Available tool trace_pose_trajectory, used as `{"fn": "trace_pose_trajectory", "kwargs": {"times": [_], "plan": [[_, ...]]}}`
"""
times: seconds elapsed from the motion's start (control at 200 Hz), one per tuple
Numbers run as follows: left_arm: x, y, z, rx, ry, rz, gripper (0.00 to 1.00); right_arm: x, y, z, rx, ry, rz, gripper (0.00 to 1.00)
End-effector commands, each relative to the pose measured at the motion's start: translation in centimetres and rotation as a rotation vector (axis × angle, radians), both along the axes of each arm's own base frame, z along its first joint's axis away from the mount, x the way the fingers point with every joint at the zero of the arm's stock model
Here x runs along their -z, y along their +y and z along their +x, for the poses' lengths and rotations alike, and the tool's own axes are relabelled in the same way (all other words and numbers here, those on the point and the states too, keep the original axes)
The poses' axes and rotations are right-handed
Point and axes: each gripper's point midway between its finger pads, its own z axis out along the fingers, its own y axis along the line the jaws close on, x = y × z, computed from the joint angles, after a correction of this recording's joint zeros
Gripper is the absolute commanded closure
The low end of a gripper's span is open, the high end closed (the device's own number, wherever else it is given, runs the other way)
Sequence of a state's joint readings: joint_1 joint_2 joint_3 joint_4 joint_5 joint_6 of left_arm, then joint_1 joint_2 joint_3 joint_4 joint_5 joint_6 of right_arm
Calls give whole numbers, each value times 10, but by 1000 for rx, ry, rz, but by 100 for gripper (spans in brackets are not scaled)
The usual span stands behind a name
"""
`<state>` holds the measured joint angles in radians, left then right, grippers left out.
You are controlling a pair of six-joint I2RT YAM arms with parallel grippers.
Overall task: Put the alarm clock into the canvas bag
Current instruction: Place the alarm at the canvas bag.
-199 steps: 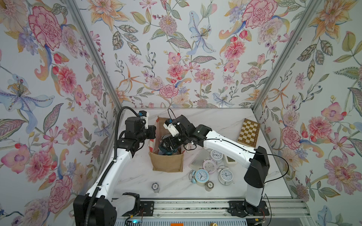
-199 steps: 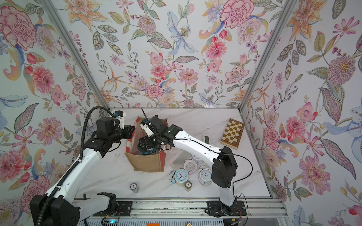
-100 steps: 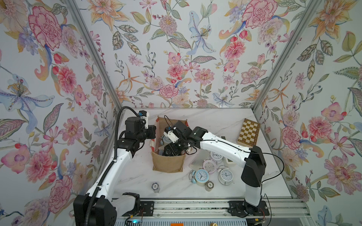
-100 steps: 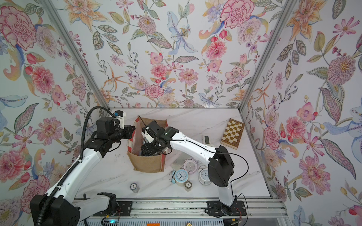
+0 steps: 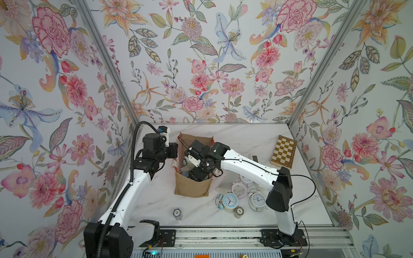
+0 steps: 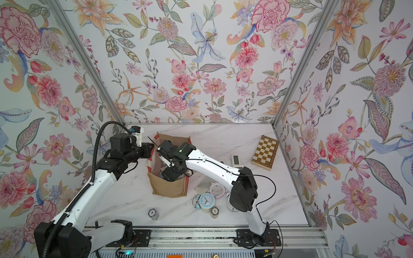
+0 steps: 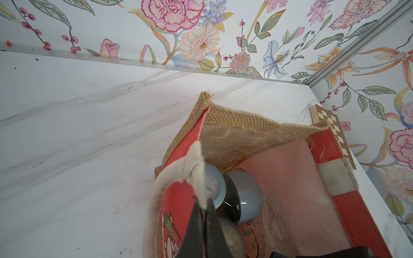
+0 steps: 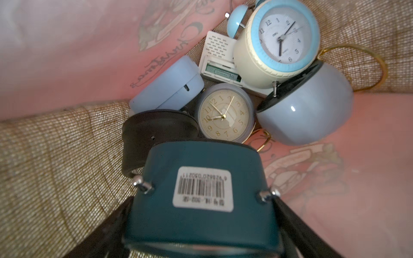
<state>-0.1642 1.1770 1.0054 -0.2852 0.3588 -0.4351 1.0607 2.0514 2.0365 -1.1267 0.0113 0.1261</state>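
In both top views the tips of the right gripper and its teal alarm clock are hidden inside the canvas bag. The right wrist view's edge cuts off the clock's dial, and its label shows a barcode. At the bag's 3 o'clock, the forearm half-covers a white clock.

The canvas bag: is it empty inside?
No, the canvas bag holds several clocks, such as a cream clock with a blue rim and a beige-faced clock.
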Motion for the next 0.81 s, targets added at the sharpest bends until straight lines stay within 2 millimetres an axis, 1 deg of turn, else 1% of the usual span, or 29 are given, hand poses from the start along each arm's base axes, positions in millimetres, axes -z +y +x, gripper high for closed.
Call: {"fn": "trace_pose_trajectory", "kwargs": {"times": [0.0,0.045,0.115,0.15,0.19,0.25,0.305,0.42,0.435,0.47,0.585,0.665,0.801], "plan": [[-33,-1,7,-9,-110,-16,100,24,-21,-25,-66,111,-150,42],[-31,-2,7,-10,-103,-16,100,23,-13,-30,-77,145,-121,40],[-29,0,7,-16,-100,-12,100,17,-2,-33,-85,172,-76,33],[-29,1,8,-21,-99,-6,98,13,3,-33,-89,176,-53,29],[-29,2,7,-25,-99,0,95,7,9,-32,-91,173,-30,25],[-26,3,7,-31,-93,9,88,-3,15,-30,-94,163,3,19],[-25,4,7,-32,-86,13,80,-11,19,-28,-95,152,27,17],[-20,4,7,-25,-71,27,73,-26,22,-21,-84,129,68,12],[-20,4,6,-25,-69,30,73,-28,22,-20,-82,126,74,10],[-18,5,6,-25,-63,41,71,-32,22,-17,-70,115,84,8],[-9,7,6,-20,-35,78,69,-44,20,-6,-40,84,114,7],[-4,7,6,-7,-16,100,68,-57,19,1,-19,54,147,6],[2,7,5,20,13,139,66,-73,13,15,27,4,181,7]]}}
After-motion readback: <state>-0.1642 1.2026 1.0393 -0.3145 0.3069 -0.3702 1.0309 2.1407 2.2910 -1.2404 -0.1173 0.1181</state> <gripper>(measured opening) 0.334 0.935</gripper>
